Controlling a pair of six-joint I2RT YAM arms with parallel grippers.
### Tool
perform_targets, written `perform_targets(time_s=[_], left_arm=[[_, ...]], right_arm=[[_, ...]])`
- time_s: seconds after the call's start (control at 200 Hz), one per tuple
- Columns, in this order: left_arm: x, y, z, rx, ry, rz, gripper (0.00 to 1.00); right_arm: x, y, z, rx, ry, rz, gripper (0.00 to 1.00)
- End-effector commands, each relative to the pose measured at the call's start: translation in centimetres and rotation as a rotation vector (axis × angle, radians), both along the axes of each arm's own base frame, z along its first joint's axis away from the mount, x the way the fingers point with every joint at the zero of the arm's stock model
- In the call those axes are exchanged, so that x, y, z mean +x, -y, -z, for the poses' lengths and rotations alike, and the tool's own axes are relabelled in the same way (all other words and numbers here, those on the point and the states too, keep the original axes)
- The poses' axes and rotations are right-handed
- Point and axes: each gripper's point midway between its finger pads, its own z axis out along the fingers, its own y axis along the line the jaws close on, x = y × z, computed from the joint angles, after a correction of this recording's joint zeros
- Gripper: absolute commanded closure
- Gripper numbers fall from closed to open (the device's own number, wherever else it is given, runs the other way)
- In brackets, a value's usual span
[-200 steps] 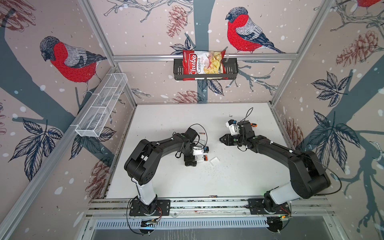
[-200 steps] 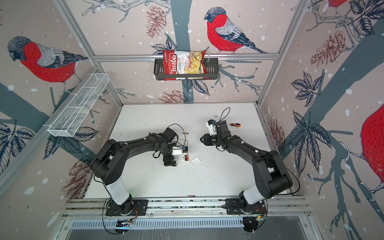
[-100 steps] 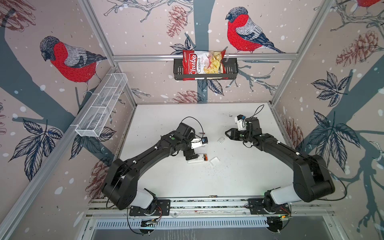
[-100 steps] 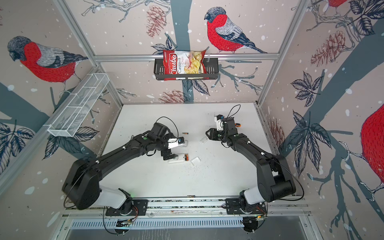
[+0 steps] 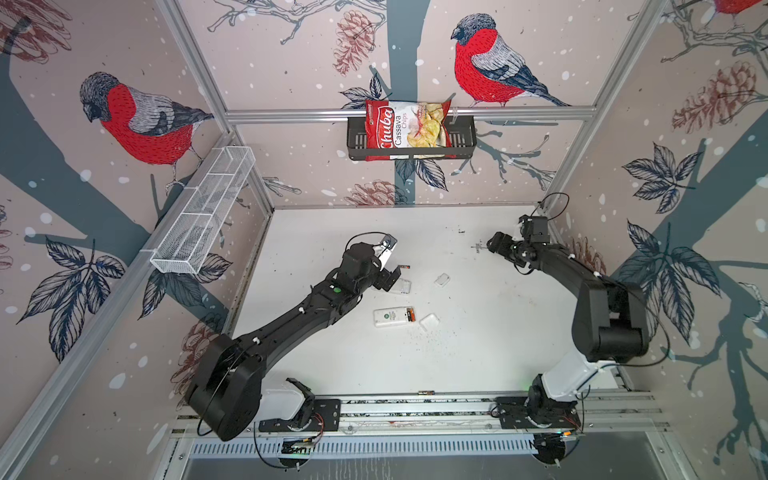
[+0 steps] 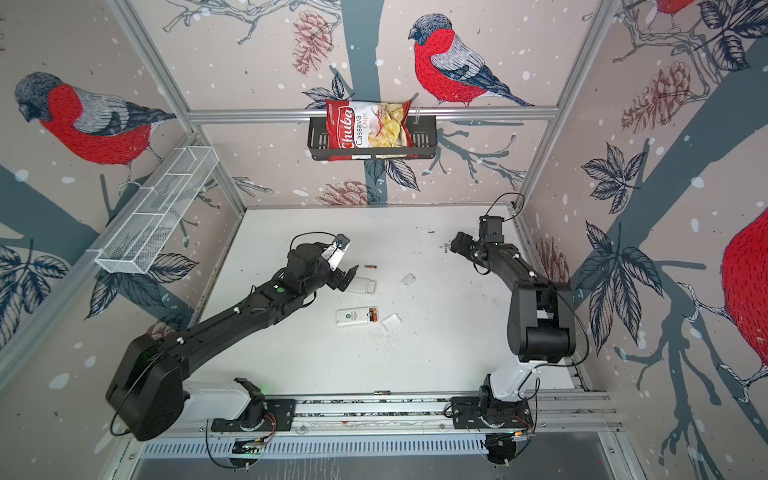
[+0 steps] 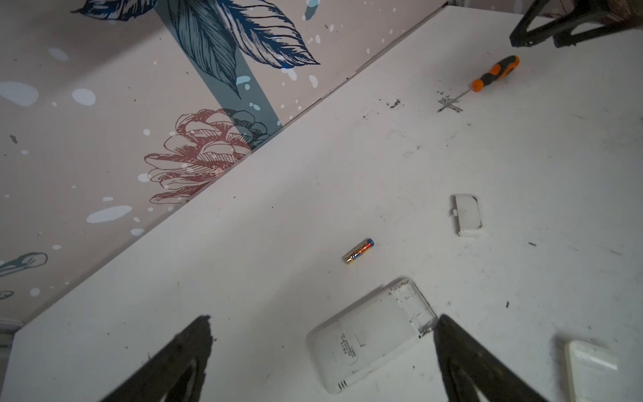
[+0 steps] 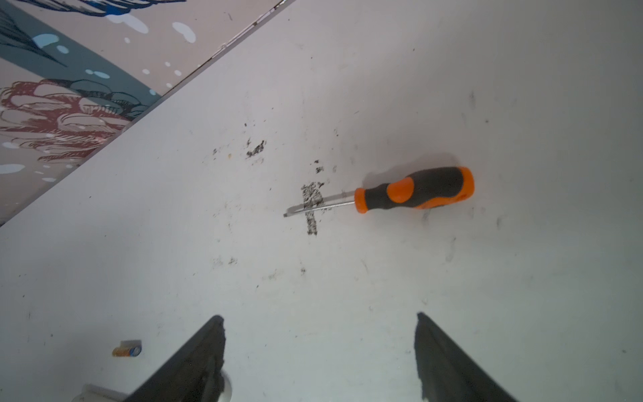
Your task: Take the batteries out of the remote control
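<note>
- Left gripper (image 7: 323, 320) is spread wide and empty. In the left wrist view, a white remote (image 7: 368, 334) with a bare bay lies between its fingers.
- Right gripper (image 8: 319, 316) is released and empty. Its wrist view shows the whole screwdriver (image 8: 414, 189) on the worktop (image 8: 522, 278); the top views mostly hide it.
- One battery (image 7: 358, 251) lies loose. Only the top views show orange batteries (image 5: 409, 314) inside a second remote (image 5: 388, 318).

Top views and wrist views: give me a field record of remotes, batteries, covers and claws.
left claw: open, empty
right claw: open, empty
empty remote: bay open, looks empty, beside left claw
loaded remote: orange batteries seated in open bay
loose battery: on table, beyond empty remote
stray battery: at table's front edge
covers: far cover, near cover, both off, on table
screwdriver: on table, near right claw, untouched
</note>
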Motion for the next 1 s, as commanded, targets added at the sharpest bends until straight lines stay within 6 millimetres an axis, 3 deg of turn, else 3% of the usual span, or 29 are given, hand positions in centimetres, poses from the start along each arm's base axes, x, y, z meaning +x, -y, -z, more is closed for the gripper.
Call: perform_targets(time_s=[0.0, 0.205, 0.395, 0.7, 0.836, 0.996], left_arm=[[2.3, -0.4, -2.6, -0.205, 0.046, -0.162, 0.02], [2.0, 0.7, -2.4, -0.406, 0.07, -0.136, 0.02], [1.2, 1.7, -2.0, -0.459, 0.107, -0.079, 0.03], [0.7, 2.0, -0.8, -0.433, 0.147, -0.049, 0.05], [0.9, 2.3, -0.1, -0.406, 0.135, -0.036, 0.05], [0.6, 2.9, -0.5, -0.436, 0.132, -0.006, 0.05]], right_arm=[[1.1, 2.0, 1.2, -0.068, -0.053, 0.064, 0.13], [4.4, 3.9, 2.9, -0.137, -0.107, 0.107, 0.09], [6.4, 5.0, 4.8, -0.203, -0.163, 0.115, 0.09], [7.6, 7.2, 7.7, -0.263, -0.228, 0.114, 0.13], [7.4, 7.1, 8.6, -0.273, -0.248, 0.097, 0.16], [6.6, 6.5, 9.1, -0.265, -0.266, 0.085, 0.19]])
